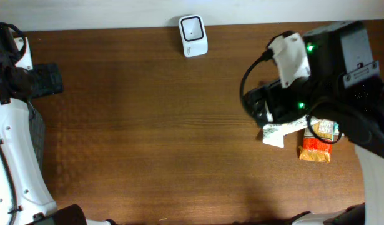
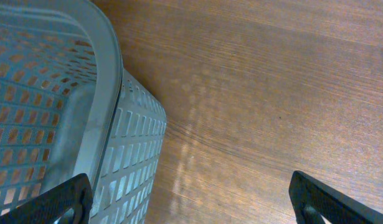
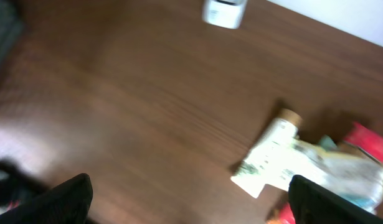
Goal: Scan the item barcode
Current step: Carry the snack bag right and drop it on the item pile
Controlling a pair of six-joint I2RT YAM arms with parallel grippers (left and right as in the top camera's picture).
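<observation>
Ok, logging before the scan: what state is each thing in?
left gripper: open, empty
right gripper: open, empty
scanner: at the far edge of the table, untouched
white tube: lying flat on the table
orange packet: lying flat beside it
basket: upright, nothing seen inside

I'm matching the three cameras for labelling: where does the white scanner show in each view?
Overhead: the white scanner sits top centre, at the table's far edge.
Left wrist: not in it; only the basket and table.
Right wrist: top edge, right of centre, blurred and cropped.
Shared landmark: the white tube, right side overhead, lower right in the right wrist view.
</observation>
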